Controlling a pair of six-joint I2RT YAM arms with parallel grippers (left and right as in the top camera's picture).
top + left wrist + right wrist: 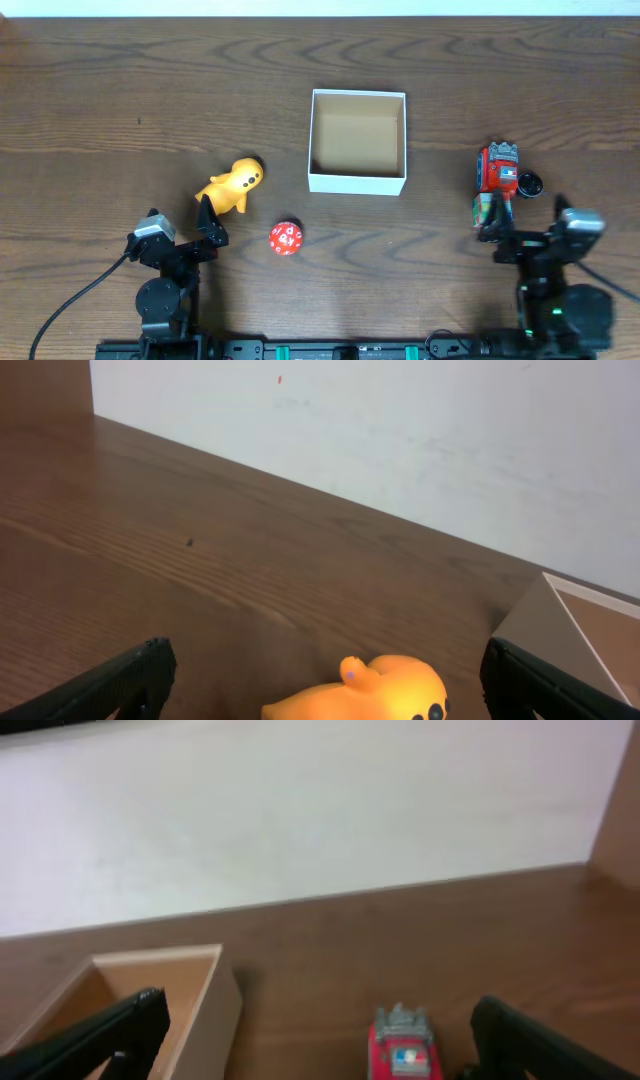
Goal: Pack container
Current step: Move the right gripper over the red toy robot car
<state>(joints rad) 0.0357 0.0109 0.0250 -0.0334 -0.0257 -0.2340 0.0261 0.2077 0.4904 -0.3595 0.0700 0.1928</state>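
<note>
The left gripper (pixel 322 660) and right gripper (pixel 318 1005) gape empty. White marks on the red ball (pixel 285 238), at the box's (pixel 357 184) seven o'clock, are unreadable.

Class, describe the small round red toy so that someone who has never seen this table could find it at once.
Start at the white-walled container in the middle of the brown table, then come toward the near edge from its left front corner. The red toy lies there alone on the wood. Unlike the long yellow toy to its left, it is round, with white marks.
</note>
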